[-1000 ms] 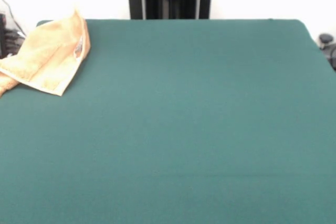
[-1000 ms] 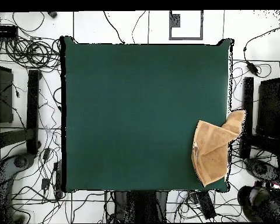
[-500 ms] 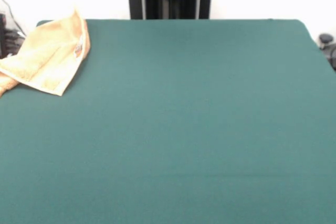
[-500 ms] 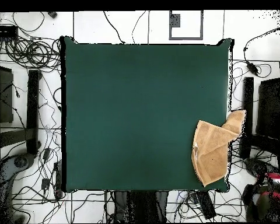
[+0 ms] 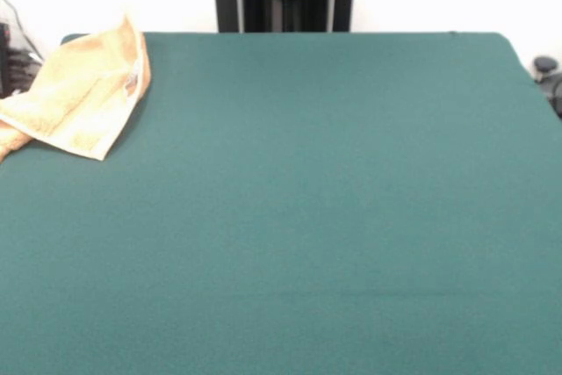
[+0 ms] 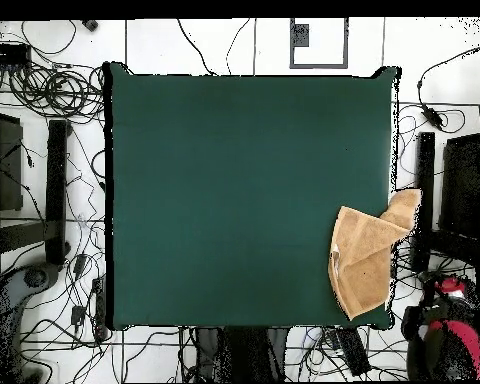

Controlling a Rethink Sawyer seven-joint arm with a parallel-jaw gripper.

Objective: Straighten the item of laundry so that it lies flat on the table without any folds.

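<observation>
Front view first: the table [image 5: 316,217] is a wide green field. The item of laundry [image 5: 83,98] sits bunched at its upper left corner. It's folded over itself, one layer on another, with a small white tag [image 5: 132,82] showing on its right side. Its lower left end droops past the table's edge. No sign of my gripper here.

Overhead now: the item of laundry [image 6: 362,262] lies against the table's [image 6: 234,190] right edge, near the bottom right corner. A crease runs across it, and one flap sticks out beyond the edge. Just off that corner, over the cabled floor [image 6: 44,90], shows a red and black stretch of my arm [image 6: 446,328]. Jaws released or clenched? From here I cannot tell.
</observation>
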